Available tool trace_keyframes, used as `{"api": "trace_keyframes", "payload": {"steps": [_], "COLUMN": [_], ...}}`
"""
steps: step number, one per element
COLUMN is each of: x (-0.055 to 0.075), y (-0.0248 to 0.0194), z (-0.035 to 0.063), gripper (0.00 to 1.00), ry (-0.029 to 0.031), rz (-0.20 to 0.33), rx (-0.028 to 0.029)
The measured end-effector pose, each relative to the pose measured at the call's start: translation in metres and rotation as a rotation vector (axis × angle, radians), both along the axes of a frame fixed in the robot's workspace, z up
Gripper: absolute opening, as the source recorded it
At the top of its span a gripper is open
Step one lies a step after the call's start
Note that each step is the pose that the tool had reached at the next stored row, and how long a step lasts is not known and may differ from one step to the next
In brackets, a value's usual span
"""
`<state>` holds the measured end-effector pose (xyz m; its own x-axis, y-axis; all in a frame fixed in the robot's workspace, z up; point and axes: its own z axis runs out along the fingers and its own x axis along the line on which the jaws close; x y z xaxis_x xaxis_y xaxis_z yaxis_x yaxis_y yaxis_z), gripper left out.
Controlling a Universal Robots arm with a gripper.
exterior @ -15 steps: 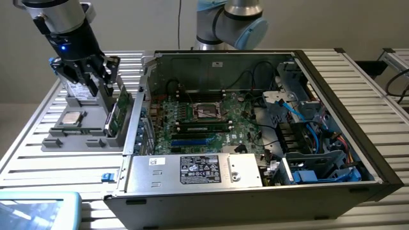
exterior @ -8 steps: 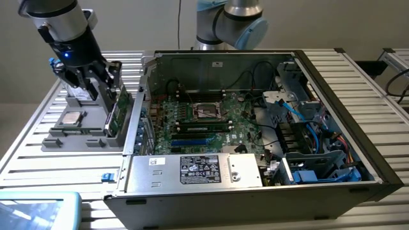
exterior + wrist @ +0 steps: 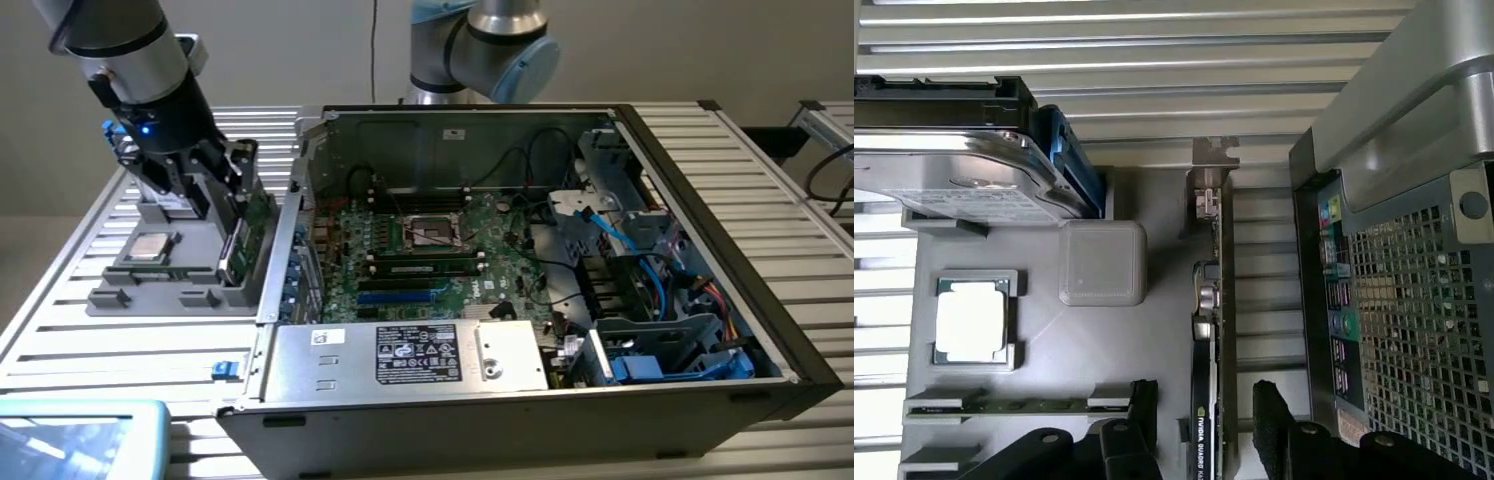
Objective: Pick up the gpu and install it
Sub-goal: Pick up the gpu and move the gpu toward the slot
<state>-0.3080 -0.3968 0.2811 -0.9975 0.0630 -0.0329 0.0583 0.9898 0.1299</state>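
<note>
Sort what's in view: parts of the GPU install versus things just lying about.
Job: gpu, upright in a tray slot; hand, open astride it; open computer case.
Lying about: hard drive; processor chip; memory stick.

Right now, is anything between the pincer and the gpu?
Nothing. In the wrist view the pincer straddles the gpu, open, with a bare gap on each side of the card.
</note>
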Motion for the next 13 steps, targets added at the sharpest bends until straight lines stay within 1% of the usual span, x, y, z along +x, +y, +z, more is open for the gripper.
{"api": "trace_keyframes", "payload": {"steps": [3, 9, 11, 12, 13], "x": [0.000, 0.000, 0.000, 0.000, 0.000], "y": [-0.0001, -0.0001, -0.0006, -0.0011, -0.0015], "z": [-0.0048, -0.0138, -0.0158, -0.0160, -0.0161], "gripper": [0.52, 0.52, 0.52, 0.52, 0.52], "ry": [-0.0031, -0.0056, -0.0070, -0.0073, -0.0073], "rz": [0.000, 0.000, 0.000, 0.000, 0.000], "rx": [0.0036, 0.0200, 0.0270, 0.0288, 0.0291]}}
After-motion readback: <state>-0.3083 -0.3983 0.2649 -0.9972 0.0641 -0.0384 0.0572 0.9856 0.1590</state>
